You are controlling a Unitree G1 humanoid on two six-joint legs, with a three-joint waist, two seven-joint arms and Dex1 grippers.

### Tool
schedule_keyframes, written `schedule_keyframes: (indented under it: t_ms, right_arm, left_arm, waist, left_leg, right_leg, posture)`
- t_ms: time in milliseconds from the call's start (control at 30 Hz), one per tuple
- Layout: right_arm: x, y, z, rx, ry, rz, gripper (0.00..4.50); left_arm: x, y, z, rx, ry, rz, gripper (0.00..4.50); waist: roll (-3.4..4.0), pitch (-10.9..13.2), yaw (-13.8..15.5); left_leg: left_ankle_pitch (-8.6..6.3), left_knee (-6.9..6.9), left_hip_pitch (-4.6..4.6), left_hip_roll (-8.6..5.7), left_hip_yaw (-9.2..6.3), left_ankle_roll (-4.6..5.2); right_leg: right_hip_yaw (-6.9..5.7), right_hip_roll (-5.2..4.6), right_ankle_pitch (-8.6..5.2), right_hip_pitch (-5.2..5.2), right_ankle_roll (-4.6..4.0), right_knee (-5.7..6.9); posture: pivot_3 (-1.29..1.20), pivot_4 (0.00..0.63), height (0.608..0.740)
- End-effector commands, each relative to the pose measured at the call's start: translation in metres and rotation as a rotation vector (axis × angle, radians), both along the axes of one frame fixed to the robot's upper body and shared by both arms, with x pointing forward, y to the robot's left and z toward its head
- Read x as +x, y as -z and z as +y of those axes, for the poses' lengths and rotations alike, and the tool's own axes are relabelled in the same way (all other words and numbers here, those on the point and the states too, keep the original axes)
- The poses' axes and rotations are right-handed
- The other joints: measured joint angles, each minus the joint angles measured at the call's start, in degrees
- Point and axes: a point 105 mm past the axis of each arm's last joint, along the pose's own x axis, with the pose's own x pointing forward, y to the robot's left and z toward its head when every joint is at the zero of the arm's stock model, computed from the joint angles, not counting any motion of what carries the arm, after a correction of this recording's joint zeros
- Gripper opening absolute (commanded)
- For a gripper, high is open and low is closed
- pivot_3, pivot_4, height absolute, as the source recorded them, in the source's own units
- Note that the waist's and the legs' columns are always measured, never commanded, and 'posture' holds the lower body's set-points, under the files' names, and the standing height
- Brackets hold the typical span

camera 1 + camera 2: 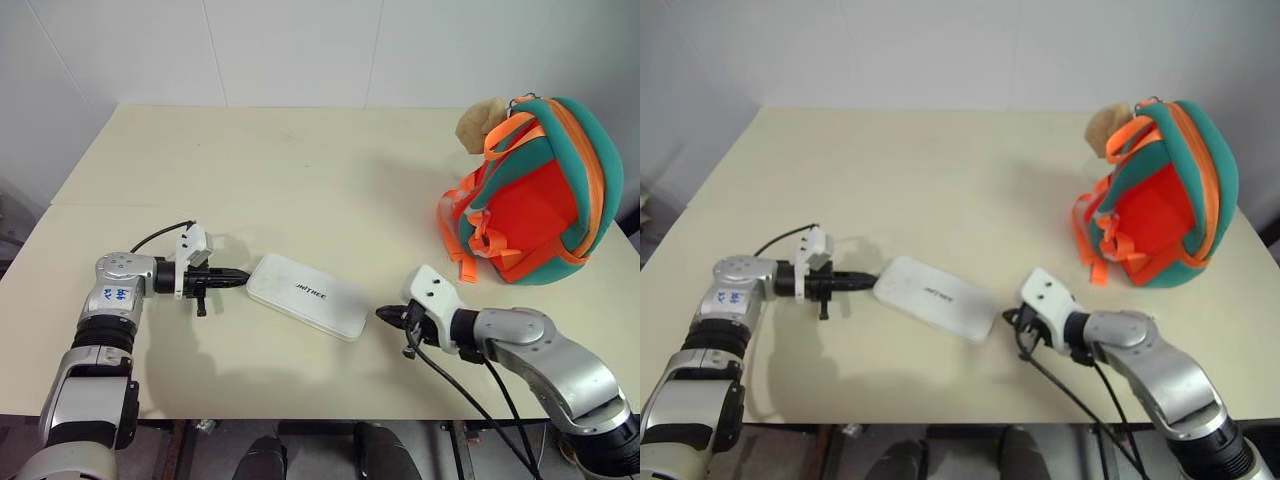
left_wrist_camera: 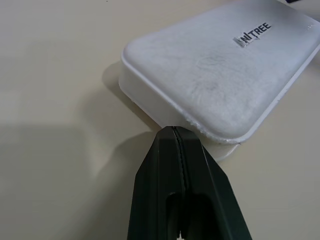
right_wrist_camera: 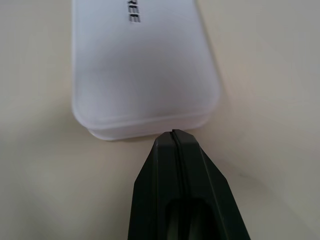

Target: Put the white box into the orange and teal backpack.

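Note:
The white box (image 1: 306,294) lies flat on the cream table (image 1: 300,170), near the front, dark lettering on its lid (image 2: 254,34). My left gripper (image 1: 240,278) is shut, its tip at the box's left end, seemingly touching the rim. My right gripper (image 1: 384,316) is also shut, with nothing held, its tip a short gap from the box's right end (image 3: 145,120). The orange and teal backpack (image 1: 540,195) stands at the table's right side, leaning, straps hanging toward the front, a tan plush ball (image 1: 480,122) at its top left.
A black cable (image 1: 160,234) loops from my left wrist over the table. Another cable (image 1: 470,400) hangs from my right wrist past the front edge. A white wall runs behind the table. Bare tabletop stretches between the box and the backpack.

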Motion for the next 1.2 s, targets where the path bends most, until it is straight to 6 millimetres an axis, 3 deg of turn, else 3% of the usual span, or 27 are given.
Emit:
schedule_keyframes:
  t_ms: [33, 300, 900, 1200]
  right_arm:
    - [-0.002, 0.001, 0.004, -0.002, -0.017, -0.014, 0.12]
    - [-0.001, 0.000, 0.013, 0.006, -0.048, -0.023, 0.12]
    - [0.010, -0.008, 0.014, -0.021, -0.104, -0.066, 0.12]
    - [0.005, -0.007, 0.018, -0.024, -0.129, -0.056, 0.12]
  left_arm:
    - [0.000, -0.008, -0.004, -0.015, 0.023, -0.034, 0.00]
    - [-0.005, -0.009, -0.011, -0.025, 0.068, -0.027, 0.00]
    - [-0.053, 0.004, -0.021, 0.003, 0.172, 0.134, 0.00]
    - [-0.053, 0.004, -0.018, 0.015, 0.153, 0.139, 0.00]
  waist:
    - [0.00, 0.0, 0.0]
    - [0.00, 0.0, 0.0]
    - [0.00, 0.0, 0.0]
    - [0.01, 0.0, 0.0]
  left_leg:
    - [0.00, 0.00, 0.00, 0.00, 0.00, 0.00]
    - [0.00, 0.01, 0.00, 0.00, 0.00, 0.00]
    - [-0.01, -0.03, 0.01, 0.01, 0.00, -0.02]
    - [-0.01, -0.04, 0.01, 0.01, 0.00, -0.02]
  right_leg:
    - [0.00, 0.00, 0.00, 0.00, 0.00, 0.00]
    - [0.00, 0.00, 0.00, 0.01, 0.00, -0.03]
    - [0.01, -0.02, -0.01, 0.01, -0.01, -0.11]
    - [0.01, -0.01, -0.01, 0.01, -0.02, -0.14]
  posture:
    - [0.00, 0.150, 0.740]
    - [0.00, 0.150, 0.740]
    - [0.00, 0.150, 0.740]
    - [0.00, 0.150, 0.740]
